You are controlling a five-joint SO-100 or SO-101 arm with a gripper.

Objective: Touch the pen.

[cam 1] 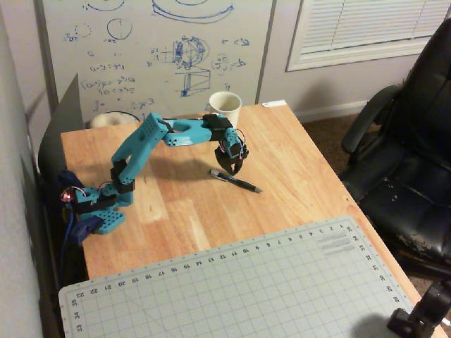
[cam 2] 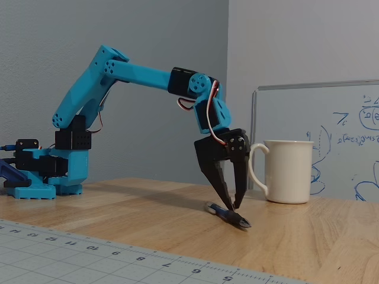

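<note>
Wooden table (cam 1: 296, 169): a blue arm (cam 1: 144, 144) is bolted at the left edge as seen in the higher fixed view, and reaches out to the middle of the surface. Its black gripper (cam 2: 232, 205) points down with the two fingers slightly parted, gripping nothing. In the low side view the fingertips stand directly over the pen (cam 2: 228, 215), at or very near its barrel; actual contact cannot be confirmed.

The pen (cam 1: 235, 180) lies flat on the bare wood, slanted, just in front of the gripper (cam 1: 231, 169) in the higher view.

One container present: a white mug (cam 1: 225, 109), upright near the far table edge, handle toward the gripper in the side view (cam 2: 288, 171). Its contents cannot be seen from either camera.

A pale cutting mat (cam 1: 232, 289) covers the near end of the table, well apart from the pen. A whiteboard (cam 1: 155, 49) with blue writing stands behind the table
</note>
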